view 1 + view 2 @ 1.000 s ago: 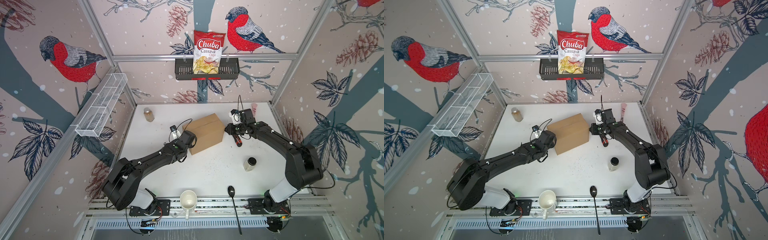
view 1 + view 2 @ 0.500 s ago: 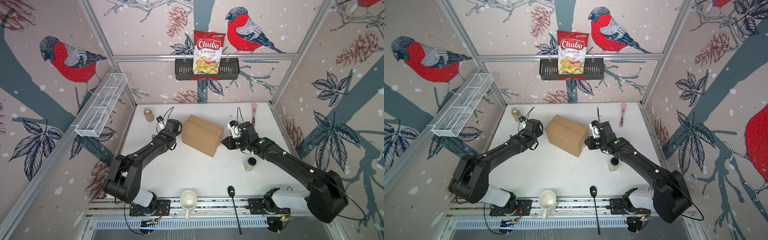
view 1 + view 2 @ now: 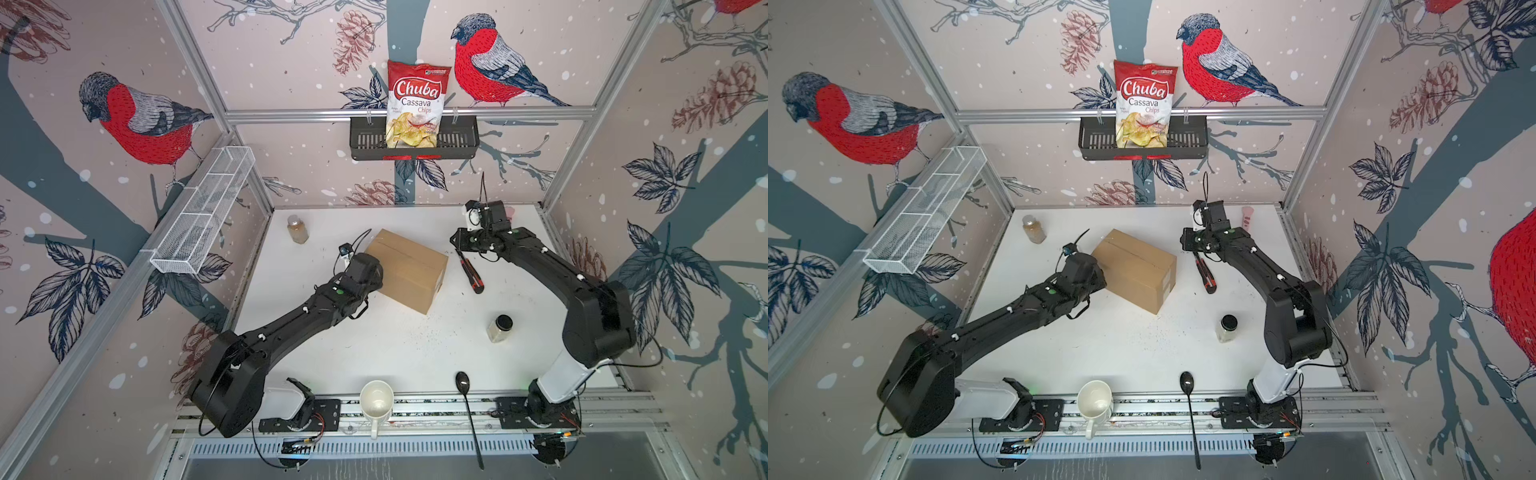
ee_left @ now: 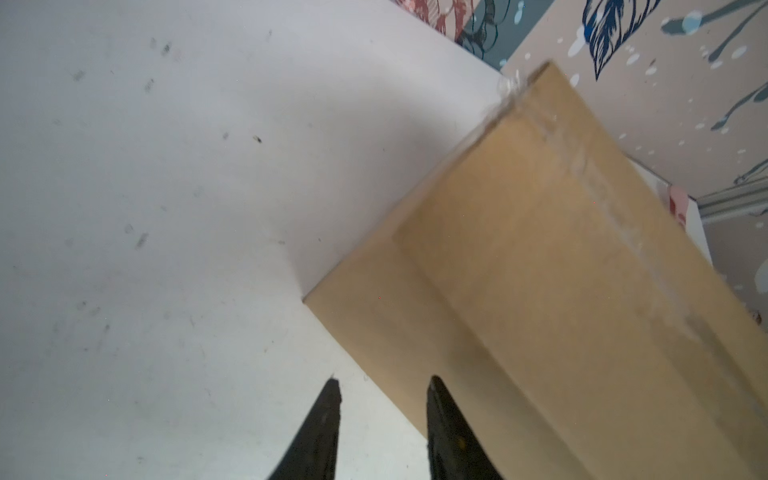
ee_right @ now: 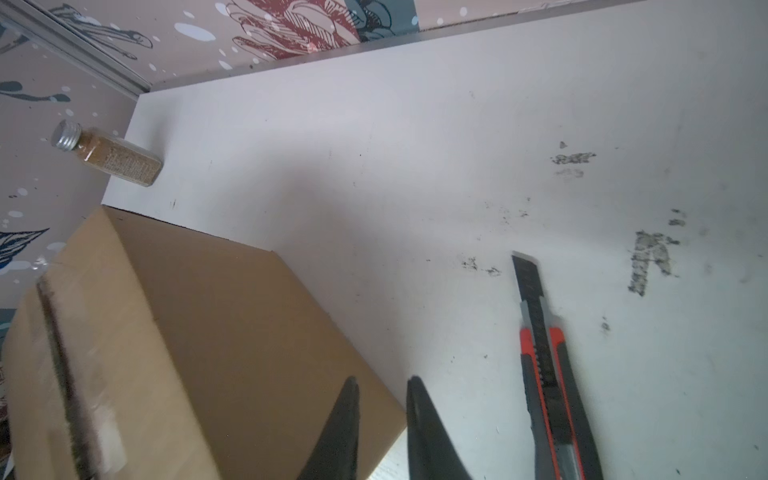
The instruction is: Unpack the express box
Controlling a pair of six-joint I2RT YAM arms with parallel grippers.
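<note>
**Express box sealed, both arms at its ends, knife lying loose**

The express box (image 3: pixel 409 270) sits near the middle of the tabletop (image 3: pixel 374 345), a little toward the back edge, flaps down and clear tape over the top seam. The left gripper (image 4: pixel 383 380) is at its left end, jaws partly apart and empty. The right gripper (image 5: pixel 383 379) hovers off its right end, jaws a slit apart and also empty. The utility knife (image 3: pixel 469 270) lies beside the box, blade out. I'd say everything remains: take the knife, cut the tape, lift the flaps, empty the box.
</note>
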